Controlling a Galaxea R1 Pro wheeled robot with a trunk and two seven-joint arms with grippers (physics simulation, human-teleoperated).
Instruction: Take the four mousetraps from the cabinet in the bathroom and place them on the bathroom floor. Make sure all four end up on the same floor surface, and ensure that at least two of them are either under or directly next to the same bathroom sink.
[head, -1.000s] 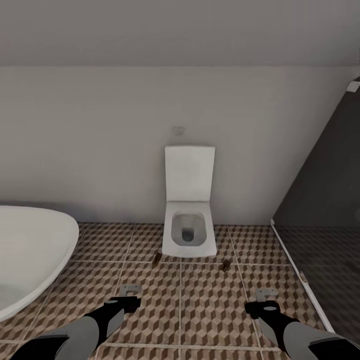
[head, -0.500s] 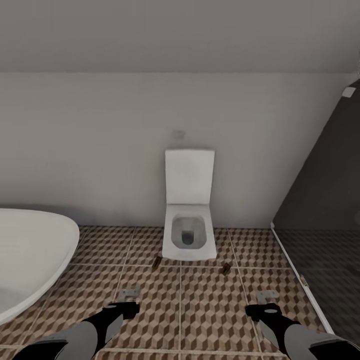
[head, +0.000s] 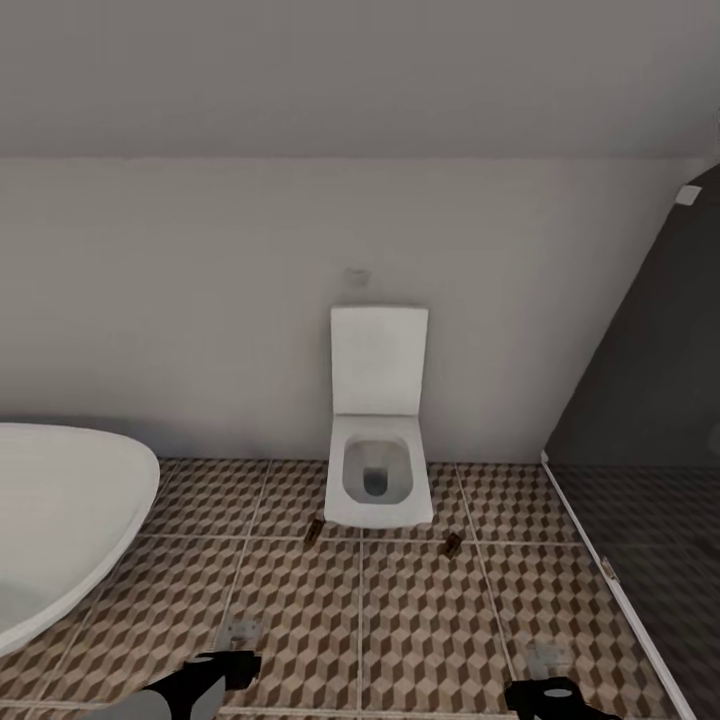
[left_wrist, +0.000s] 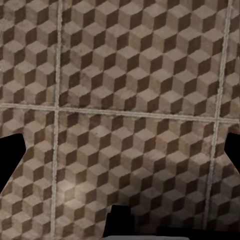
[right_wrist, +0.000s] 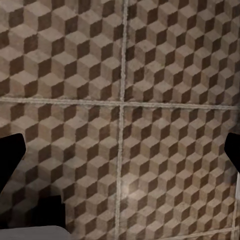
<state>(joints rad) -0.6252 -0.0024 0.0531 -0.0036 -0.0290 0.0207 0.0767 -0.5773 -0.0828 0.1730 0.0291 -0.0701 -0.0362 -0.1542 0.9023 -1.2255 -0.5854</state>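
Two mousetraps lie on the bathroom floor (head: 420, 620): one mousetrap (head: 313, 531) just beside the toilet's front left corner as the head camera sees it, the other mousetrap (head: 452, 543) just off its front right corner, each a small brown piece too small to make out in detail. Between them stands one white toilet (head: 378, 478) with its lid up against the pale wall (head: 180, 300). One white bathtub (head: 60, 520) curves in from the left of the head view, and one dark glass panel (head: 650, 420) closes off the right side. The floor is laid in large tiles with a brown and beige cube print and pale grout lines. The left gripper (head: 240, 634) and the right gripper (head: 549, 655) both hang low over the tiles at the near edge of the head view, well apart from each other and from the two traps. In the left wrist view the left gripper's fingers (left_wrist: 10, 155) sit at the far edges of the picture, spread wide with nothing but patterned floor (left_wrist: 130, 100) between them; the right wrist view shows the same for the right gripper's fingers (right_wrist: 11, 152), wide apart over bare tile (right_wrist: 150, 75) and holding nothing.
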